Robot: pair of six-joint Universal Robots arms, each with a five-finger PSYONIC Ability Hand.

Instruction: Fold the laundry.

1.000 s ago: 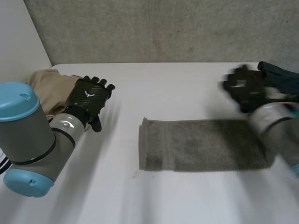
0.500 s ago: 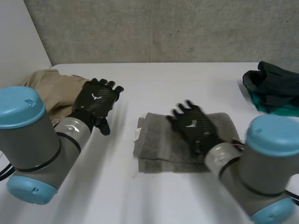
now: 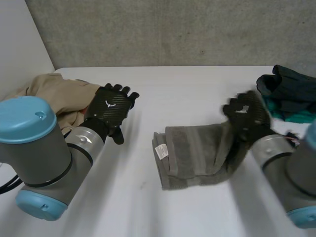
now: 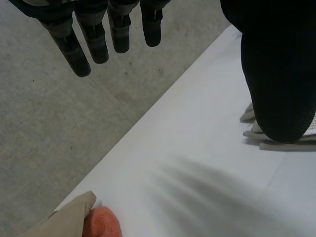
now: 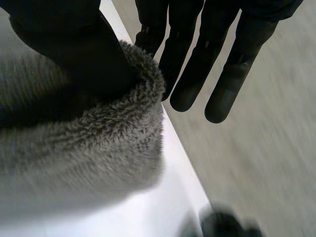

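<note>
Right hand (image 3: 245, 116) moved off the grey towel's (image 3: 195, 155) middle and now pinches its raised right end, while left hand (image 3: 111, 106) hangs open.

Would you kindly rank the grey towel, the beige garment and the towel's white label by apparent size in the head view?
Largest: grey towel.
Next: beige garment, though it is partly hidden.
Smallest: white label.

The white table (image 3: 197, 89) carries a grey towel (image 3: 192, 158), beige clothes (image 3: 54, 94) and dark green clothes (image 3: 289, 91).
</note>
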